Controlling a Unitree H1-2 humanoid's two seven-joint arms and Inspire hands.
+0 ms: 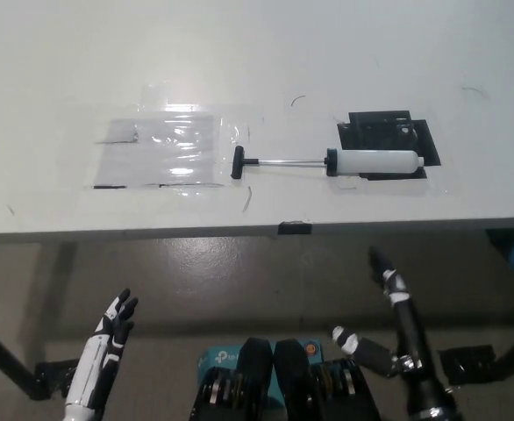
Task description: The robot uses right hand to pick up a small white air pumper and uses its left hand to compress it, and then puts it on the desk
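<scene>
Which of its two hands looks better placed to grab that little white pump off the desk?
The right hand. It hangs open below the desk edge, roughly under the pump, whose white barrel lies to that side. The left hand, also open, rests farther off at lower left.

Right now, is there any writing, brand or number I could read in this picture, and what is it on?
None can be read for certain.
Teal box on the floor, at the bottom edge: a white logo, too small and partly hidden to read.
White air pumper and desk: no lettering shows.
</scene>
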